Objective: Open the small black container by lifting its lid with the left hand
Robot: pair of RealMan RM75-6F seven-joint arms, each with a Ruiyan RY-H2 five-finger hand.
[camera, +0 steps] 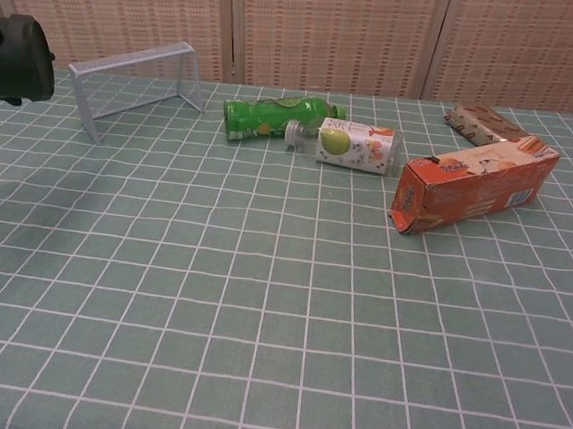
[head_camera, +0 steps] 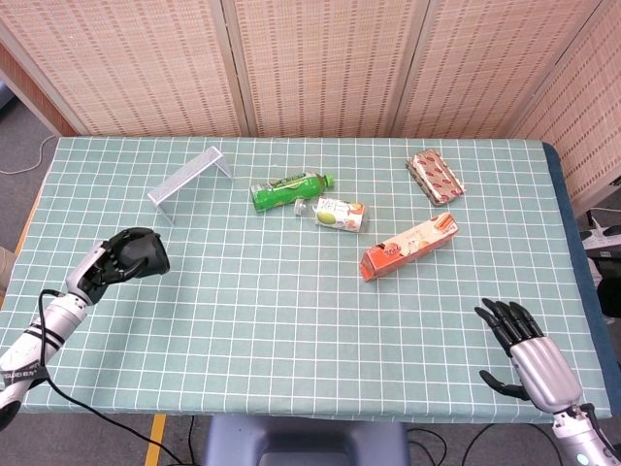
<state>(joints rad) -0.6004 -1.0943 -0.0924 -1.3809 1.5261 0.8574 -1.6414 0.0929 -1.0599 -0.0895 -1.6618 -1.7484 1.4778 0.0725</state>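
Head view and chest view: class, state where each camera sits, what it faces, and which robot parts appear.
Head view: high, looking steeply down on the table; shows the left hand gripping the black container and the right hand.
Chest view: low, looking across the table.
Shared: green bottle, orange carton, the container.

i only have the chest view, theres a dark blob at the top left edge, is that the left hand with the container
Observer: Yes. In the head view the left hand grips the small black container, raised off the table near its left edge.
Operator: is the lid off
Observer: Can't tell; the fingers wrap the container and no separate lid shows on the cloth.
Operator: wheres the right hand, i dont see it at all
Observer: The right hand is at the table's near right corner, fingers spread, holding nothing.
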